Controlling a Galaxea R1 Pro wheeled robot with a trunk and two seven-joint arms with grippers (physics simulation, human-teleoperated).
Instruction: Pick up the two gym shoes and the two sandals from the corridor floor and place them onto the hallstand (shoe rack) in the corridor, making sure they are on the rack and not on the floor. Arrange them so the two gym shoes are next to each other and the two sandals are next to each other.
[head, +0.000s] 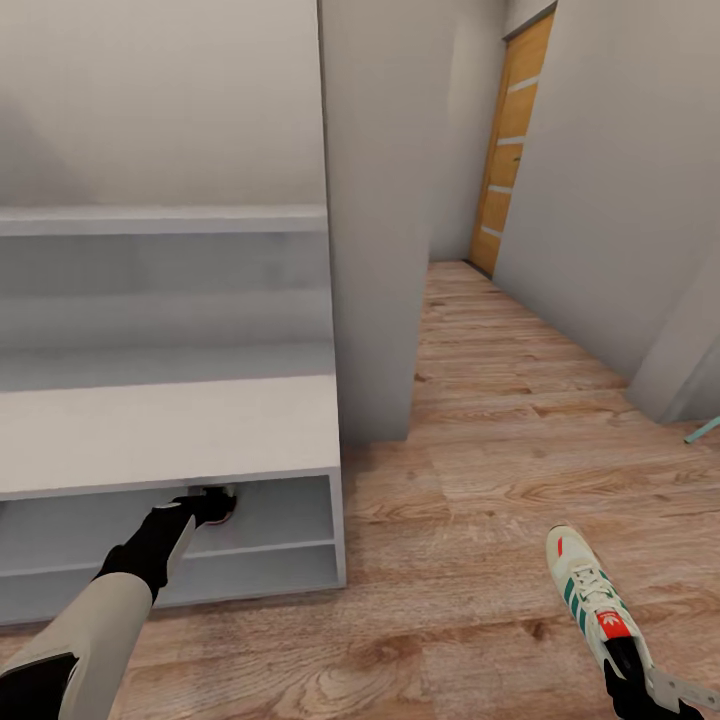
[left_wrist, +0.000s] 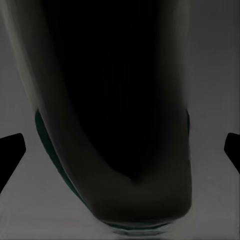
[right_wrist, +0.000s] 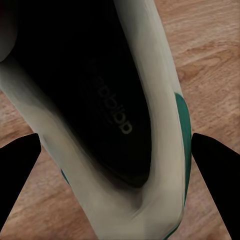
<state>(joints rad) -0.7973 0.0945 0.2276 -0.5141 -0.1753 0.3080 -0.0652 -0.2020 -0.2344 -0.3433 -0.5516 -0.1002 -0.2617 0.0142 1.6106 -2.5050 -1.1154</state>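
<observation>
Right shoe: one gym shoe (head: 598, 608) rides at the right gripper (right_wrist: 120, 150), toe pointing away from the robot, above the corridor floor (head: 480, 440); whether the sole is clear of the planks I cannot tell.
Right grasp: dark fingertips (right_wrist: 17, 170) stand on either side of the heel, by the ankle opening; they look clamped on the shoe's collar.
Left shoe: second gym shoe (left_wrist: 115, 150) sits in front of the left gripper (left_wrist: 120, 147), its dark opening facing the wrist camera, with a green edge at its side.
Left grasp: fingertips (left_wrist: 11, 142) appear at both sides of the shoe, apart from it; whether they pinch it or have let go cannot be told.
Left reach: arm stretches under the bench top into the upper open shelf of the hallstand (head: 170, 430); a bit of red and white shows at its tip (head: 215, 503).
Shelf contents: besides that shoe, nothing visible in the two low shelves; a middle part is hidden by the arm.
Handling: likely light, with a soft upper that gives and a stiffer sole and heel; the heel collar seems the firmest hold.
Sandals: not in these pictures.
</observation>
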